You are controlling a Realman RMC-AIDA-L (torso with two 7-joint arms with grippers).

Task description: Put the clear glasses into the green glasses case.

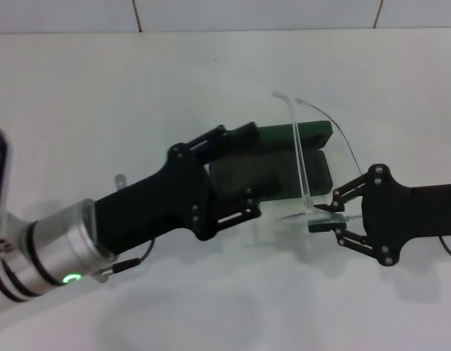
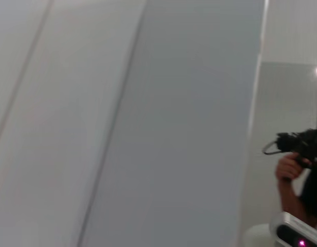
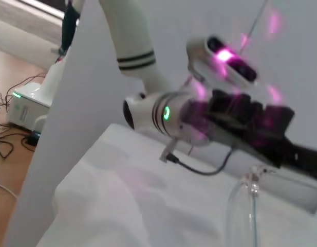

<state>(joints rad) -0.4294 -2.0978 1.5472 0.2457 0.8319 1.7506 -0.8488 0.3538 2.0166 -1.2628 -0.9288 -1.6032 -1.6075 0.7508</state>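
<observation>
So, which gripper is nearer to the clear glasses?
The right gripper: it grips the clear glasses at their lower end. The left gripper is at the green glasses case, beside the glasses.

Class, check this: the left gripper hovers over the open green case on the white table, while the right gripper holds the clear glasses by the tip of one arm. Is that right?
Not quite. In the head view the right gripper pinches the clear glasses at the lens end, their arms pointing away. The left gripper hovers over the open green case on the white table.
</observation>
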